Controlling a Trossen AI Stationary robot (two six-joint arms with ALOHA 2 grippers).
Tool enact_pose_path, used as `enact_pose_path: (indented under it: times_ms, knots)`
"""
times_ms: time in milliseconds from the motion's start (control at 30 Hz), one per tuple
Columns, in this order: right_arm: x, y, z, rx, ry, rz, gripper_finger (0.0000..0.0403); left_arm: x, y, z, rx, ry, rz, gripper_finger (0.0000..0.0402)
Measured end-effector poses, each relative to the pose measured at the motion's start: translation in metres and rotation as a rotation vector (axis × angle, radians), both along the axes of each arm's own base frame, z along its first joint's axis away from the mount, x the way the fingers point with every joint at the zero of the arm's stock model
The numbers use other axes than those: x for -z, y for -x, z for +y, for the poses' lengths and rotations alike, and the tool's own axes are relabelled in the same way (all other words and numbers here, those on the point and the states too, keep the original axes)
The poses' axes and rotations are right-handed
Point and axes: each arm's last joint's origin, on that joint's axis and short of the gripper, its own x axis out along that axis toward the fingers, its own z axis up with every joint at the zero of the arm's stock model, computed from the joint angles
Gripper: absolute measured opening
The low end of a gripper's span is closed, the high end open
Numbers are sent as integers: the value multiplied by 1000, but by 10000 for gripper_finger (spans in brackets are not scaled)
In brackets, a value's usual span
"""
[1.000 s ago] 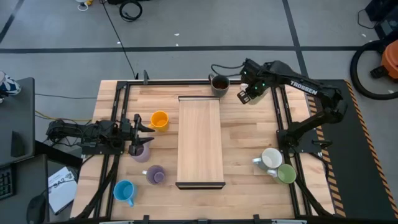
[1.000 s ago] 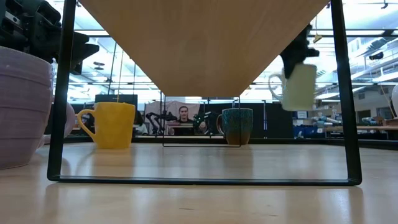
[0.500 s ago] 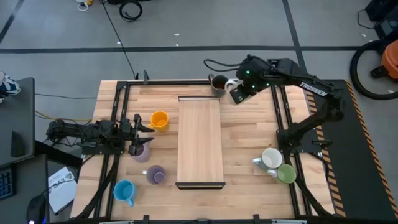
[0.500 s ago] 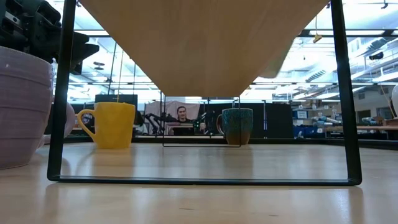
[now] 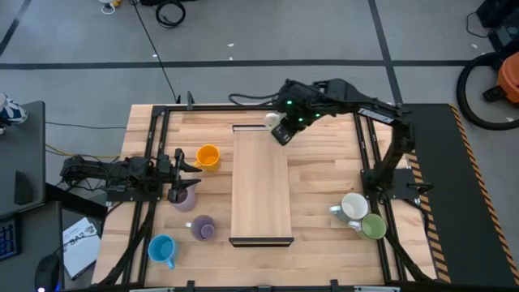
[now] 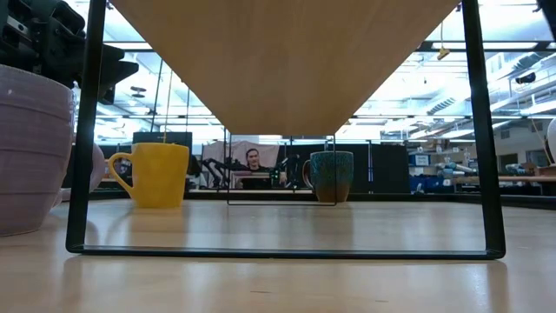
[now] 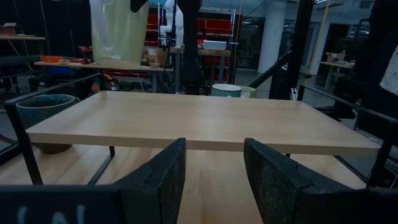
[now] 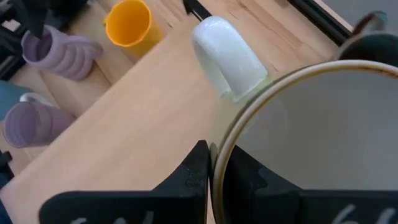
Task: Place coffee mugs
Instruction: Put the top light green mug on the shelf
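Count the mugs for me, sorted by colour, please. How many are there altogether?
White mugs: 2, one lifted in the air, one on the table
Lavender mugs: 2
Orange mug: 1
Green mug: 1
Light blue mug: 1
Dark grey mug: 1
Total: 8

Eight coffee mugs are in view: one orange mug [image 5: 208, 156], two lavender mugs [image 5: 182, 197] [image 5: 202, 228], one light blue mug [image 5: 161, 249], two white mugs [image 5: 353, 206] [image 5: 275, 120], one green mug [image 5: 373, 226] and one dark grey mug [image 6: 331, 176]. There is one wooden shelf [image 5: 261, 185] and two arms, each with one claw.
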Motion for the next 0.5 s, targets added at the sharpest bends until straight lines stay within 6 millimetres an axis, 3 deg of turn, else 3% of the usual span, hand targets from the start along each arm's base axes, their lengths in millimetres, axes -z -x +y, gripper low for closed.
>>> enact_pose_path:
  times_ms: [300,500]
  knots:
    - [12,-41,-2,-44,7,7,34,0,0,0,0,0,0,169]
    - [25,-55,-5,-53,1,37,34,0,0,0,0,0,0,169]
